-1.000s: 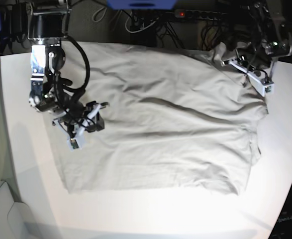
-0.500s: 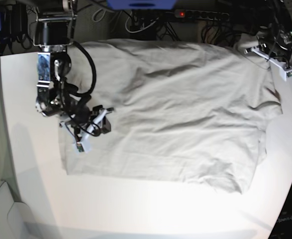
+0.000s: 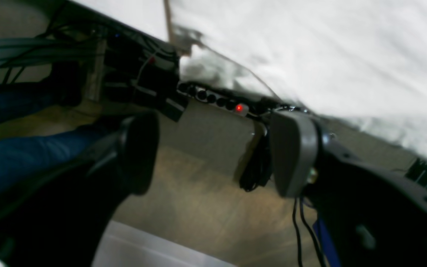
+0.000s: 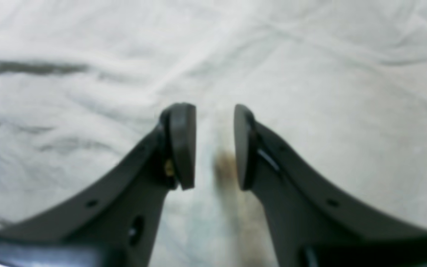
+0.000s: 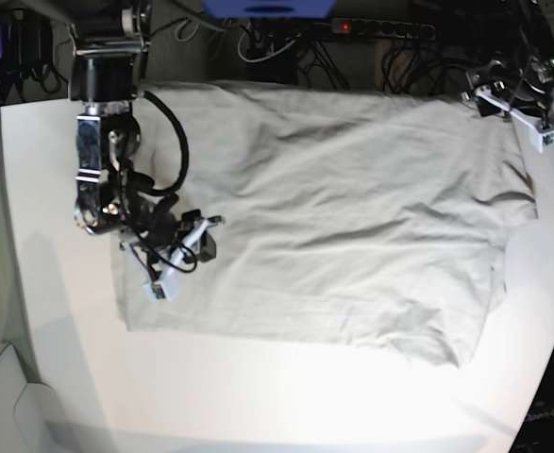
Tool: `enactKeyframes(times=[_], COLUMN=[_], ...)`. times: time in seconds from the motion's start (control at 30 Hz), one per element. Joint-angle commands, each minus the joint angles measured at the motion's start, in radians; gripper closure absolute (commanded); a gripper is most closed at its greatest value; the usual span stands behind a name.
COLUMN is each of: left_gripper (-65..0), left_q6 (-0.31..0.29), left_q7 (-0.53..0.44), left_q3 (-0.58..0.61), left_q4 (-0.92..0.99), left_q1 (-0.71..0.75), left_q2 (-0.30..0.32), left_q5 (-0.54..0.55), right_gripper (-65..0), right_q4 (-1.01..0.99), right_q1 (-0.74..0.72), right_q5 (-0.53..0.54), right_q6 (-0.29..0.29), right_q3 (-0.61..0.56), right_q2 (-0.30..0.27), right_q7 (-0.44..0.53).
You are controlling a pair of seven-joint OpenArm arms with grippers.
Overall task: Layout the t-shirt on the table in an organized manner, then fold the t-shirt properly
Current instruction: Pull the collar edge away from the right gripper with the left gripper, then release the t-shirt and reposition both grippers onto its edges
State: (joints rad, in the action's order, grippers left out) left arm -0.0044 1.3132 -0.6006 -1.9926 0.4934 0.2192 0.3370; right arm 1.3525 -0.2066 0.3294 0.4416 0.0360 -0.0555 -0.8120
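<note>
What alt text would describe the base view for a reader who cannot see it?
A light grey-beige t-shirt lies spread on a white table. The right gripper sits over its left edge; the left gripper is open at the far right corner.

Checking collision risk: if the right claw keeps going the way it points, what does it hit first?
The t-shirt: the right claw, open and empty, points at cloth filling its wrist view. The gap to the cloth is unclear.

Hard light from above washes out the near part of the desk (image 5: pixel 286 406) in the base view, with glare along the front and soft shadows in the shirt (image 5: pixel 352 217) folds. Both wrist views are blurred; the left one is dim and smeared.
</note>
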Motion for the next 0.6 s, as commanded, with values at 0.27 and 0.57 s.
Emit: enactKeyframes(times=[0.27,0.57], left_gripper=[-45.8,-45.8], left_q6=[0.005,0.005], left_q7=[-0.002,0.004], left_q3=[-0.011,-0.011], left_q4=[-0.020,-0.018], left_q1=[-0.022,-0.051], left_q2=[0.015,0.010], left_q5=[-0.002,-0.003], right_gripper=[-8.0,0.0], right_q4=[-0.215,-0.809], right_q1=[-0.201,-0.448], right_q5=[0.018,0.017], right_q6=[0.013,0.012], right_q3=[-0.117,-0.158], right_q2=[-0.004,-0.028], right_q7=[0.165,0.480])
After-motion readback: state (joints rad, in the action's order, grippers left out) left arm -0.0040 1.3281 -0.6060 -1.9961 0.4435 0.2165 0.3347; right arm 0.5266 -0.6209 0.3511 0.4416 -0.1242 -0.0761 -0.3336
